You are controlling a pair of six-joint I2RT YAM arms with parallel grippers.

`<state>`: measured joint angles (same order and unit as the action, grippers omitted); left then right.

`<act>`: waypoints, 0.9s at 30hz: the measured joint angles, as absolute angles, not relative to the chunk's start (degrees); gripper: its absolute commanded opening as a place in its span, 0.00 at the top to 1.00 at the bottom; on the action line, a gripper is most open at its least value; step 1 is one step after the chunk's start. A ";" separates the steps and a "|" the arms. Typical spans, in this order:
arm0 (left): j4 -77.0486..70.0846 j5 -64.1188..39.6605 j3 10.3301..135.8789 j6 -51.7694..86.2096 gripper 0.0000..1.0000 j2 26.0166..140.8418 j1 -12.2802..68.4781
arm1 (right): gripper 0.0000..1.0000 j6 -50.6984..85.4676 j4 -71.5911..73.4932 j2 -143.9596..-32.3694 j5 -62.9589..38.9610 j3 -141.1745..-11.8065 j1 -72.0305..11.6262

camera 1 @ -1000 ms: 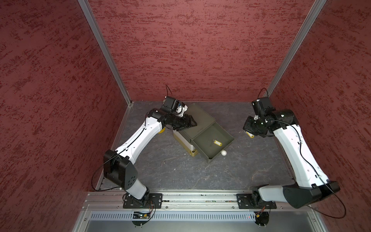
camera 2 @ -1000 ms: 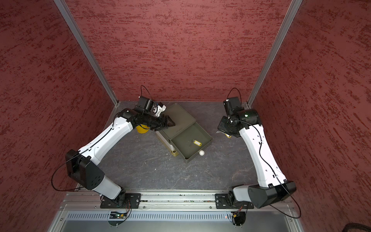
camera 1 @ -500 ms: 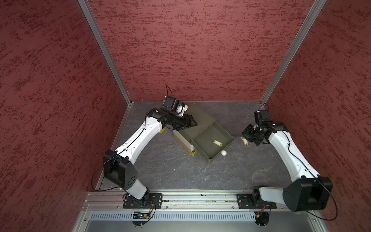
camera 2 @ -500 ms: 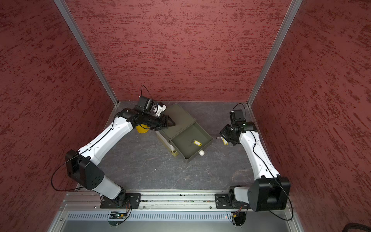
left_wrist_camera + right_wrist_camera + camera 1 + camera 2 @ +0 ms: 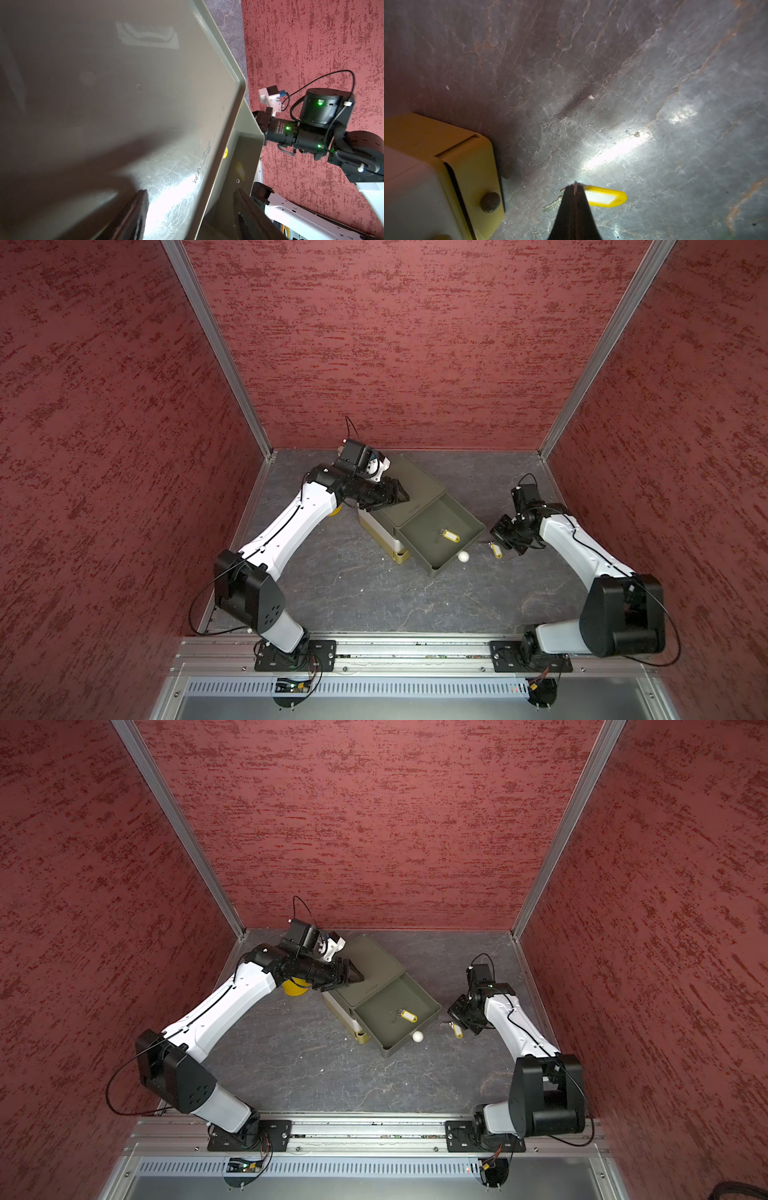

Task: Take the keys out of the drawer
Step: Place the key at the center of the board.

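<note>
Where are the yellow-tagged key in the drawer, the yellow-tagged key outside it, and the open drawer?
yellow-tagged key in the drawer (image 5: 450, 536): in a top view, on its tag.
yellow-tagged key outside the drawer (image 5: 604, 199): right wrist view, on the tag's white label.
open drawer (image 5: 426, 547): in a top view, on its bare floor.

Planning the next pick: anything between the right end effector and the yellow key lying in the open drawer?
Yes: the drawer's front wall, near its corner. The right end effector sits low outside it, shut on another yellow key. From above, nothing covers the key in the drawer.
</note>
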<state>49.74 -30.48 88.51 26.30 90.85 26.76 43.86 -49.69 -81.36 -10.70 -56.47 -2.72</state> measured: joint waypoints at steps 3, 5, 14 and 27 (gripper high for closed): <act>49.91 -30.17 88.92 26.30 0.32 90.85 27.07 | 1.00 42.54 -48.95 -82.43 -9.87 -55.09 -2.72; 50.04 -30.00 89.32 26.30 0.32 90.85 27.24 | 1.00 41.80 -48.66 -83.09 -9.32 -54.26 -2.72; 50.13 -29.69 89.84 26.30 0.32 91.31 27.77 | 1.00 39.48 -45.74 -87.68 -7.05 -52.31 -2.57; 50.57 -29.56 89.91 26.30 0.32 92.38 27.99 | 1.00 37.65 -42.65 -91.22 -5.87 -50.72 -2.39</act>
<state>50.57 -29.56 89.91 26.30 92.38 27.99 37.65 -42.65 -91.22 -5.87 -50.72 -2.39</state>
